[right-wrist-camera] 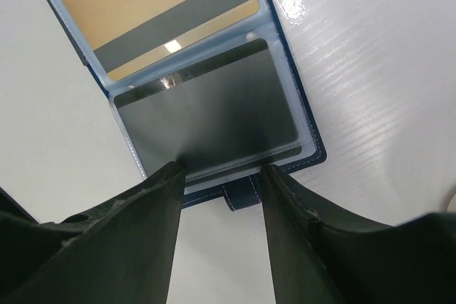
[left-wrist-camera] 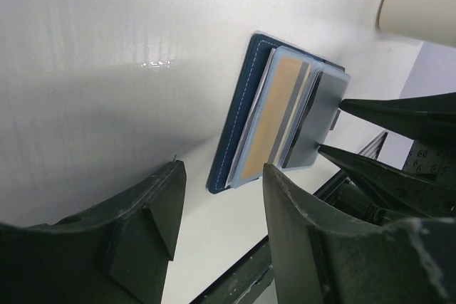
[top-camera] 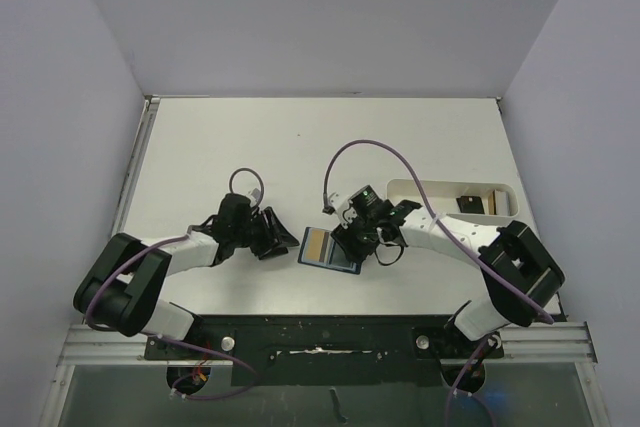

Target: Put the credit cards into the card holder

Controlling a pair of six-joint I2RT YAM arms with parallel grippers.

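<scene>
White surface (top-camera: 300,137), white tray (top-camera: 420,187) at centre right, left end effector (left-wrist-camera: 222,172) left of centre — jaws apart, empty, right end effector (right-wrist-camera: 221,170) likewise apart, gripping nothing, tips at the open card holder (top-camera: 345,259) at centre, tan credit card (top-camera: 318,244) and dark grey credit card (right-wrist-camera: 214,115) in its pockets.

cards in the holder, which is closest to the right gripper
The dark grey card, just off the right gripper; the tan striped card lies beyond it.

Lab, white walls (top-camera: 330,17), table-bolted arms (top-camera: 170,257)
</scene>
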